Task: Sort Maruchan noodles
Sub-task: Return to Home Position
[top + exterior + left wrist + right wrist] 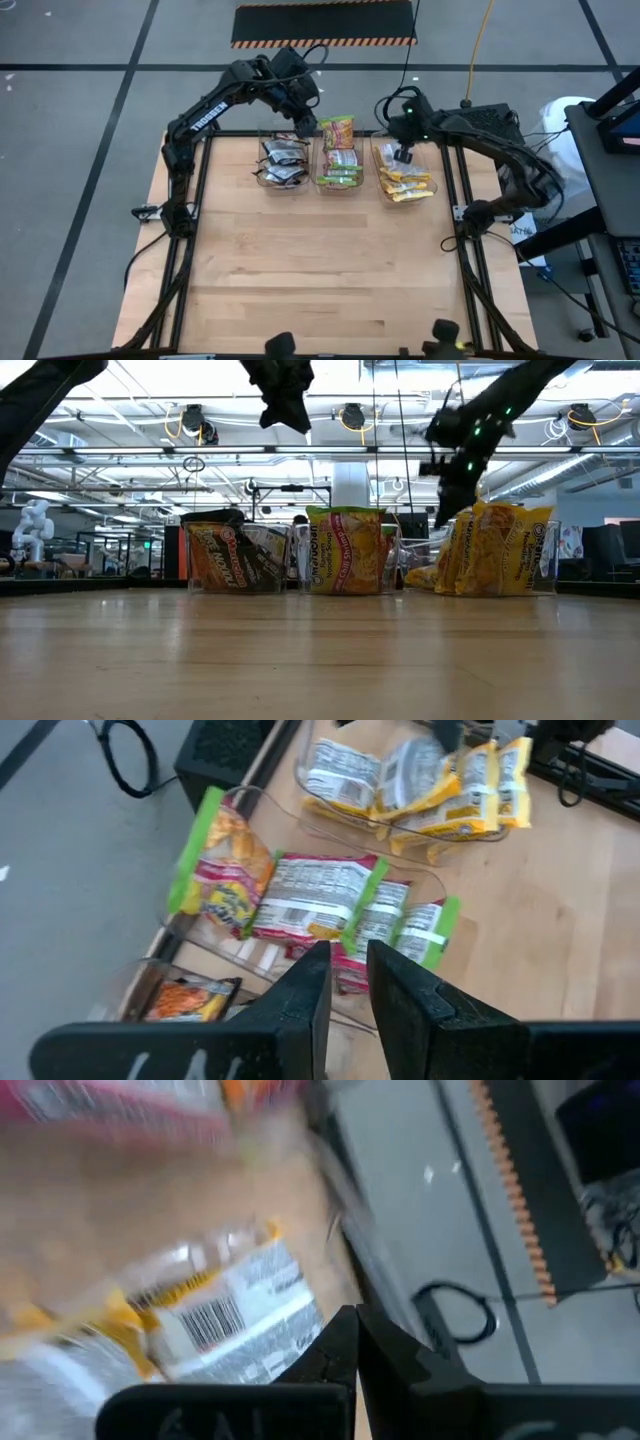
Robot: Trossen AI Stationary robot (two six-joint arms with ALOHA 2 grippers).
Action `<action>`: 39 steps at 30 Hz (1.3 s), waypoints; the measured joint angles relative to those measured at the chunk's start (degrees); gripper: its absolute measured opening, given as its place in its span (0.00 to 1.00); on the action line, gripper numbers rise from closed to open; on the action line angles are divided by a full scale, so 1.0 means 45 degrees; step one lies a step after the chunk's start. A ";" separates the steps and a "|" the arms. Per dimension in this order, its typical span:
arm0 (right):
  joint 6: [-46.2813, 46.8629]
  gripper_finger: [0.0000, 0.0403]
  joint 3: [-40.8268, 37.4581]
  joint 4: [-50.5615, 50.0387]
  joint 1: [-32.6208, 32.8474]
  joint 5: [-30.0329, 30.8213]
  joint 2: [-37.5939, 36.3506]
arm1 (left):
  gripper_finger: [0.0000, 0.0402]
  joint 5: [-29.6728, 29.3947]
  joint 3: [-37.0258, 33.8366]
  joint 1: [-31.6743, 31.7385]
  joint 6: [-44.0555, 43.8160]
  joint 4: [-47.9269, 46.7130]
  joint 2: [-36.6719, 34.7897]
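green noodle packs (340,176), long axes crosswise — side by side

A pale wooden bench (320,270) stands on grey floor (70,130) crossed by dark lines. A black, orange-edged mat (322,20) lies beyond it.

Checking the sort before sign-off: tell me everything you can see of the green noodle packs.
The green noodle packs are crinkly plastic, lime-green at the edges with pink bands. All sit in the middle clear bin. One stands at its far end showing its printed front. The rest lean and overlap, with their white label backs turned up. They touch only each other and the bin. The left gripper hangs above, apart from them.
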 joint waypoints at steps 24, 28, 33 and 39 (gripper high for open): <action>0.2915 0.00 0.0015 -0.2479 0.0010 -0.0474 -0.7869 | 0.18 -0.0297 0.0005 0.1593 0.1573 -0.1561 -0.2197; 0.2953 0.00 0.0015 -0.2972 0.0010 -0.0474 -0.8392 | 0.18 -0.0302 0.0000 0.1833 0.1708 -0.2176 -0.2580; 0.3491 0.00 0.0015 -0.3177 0.0010 -0.0474 -0.8988 | 0.18 -0.0287 -0.0063 0.2342 0.1767 -0.2637 -0.3344; 0.4031 0.00 0.0015 -0.3317 0.0010 -0.0474 -0.9475 | 0.18 -0.0297 -0.1997 0.3107 0.1739 -0.2508 -0.5298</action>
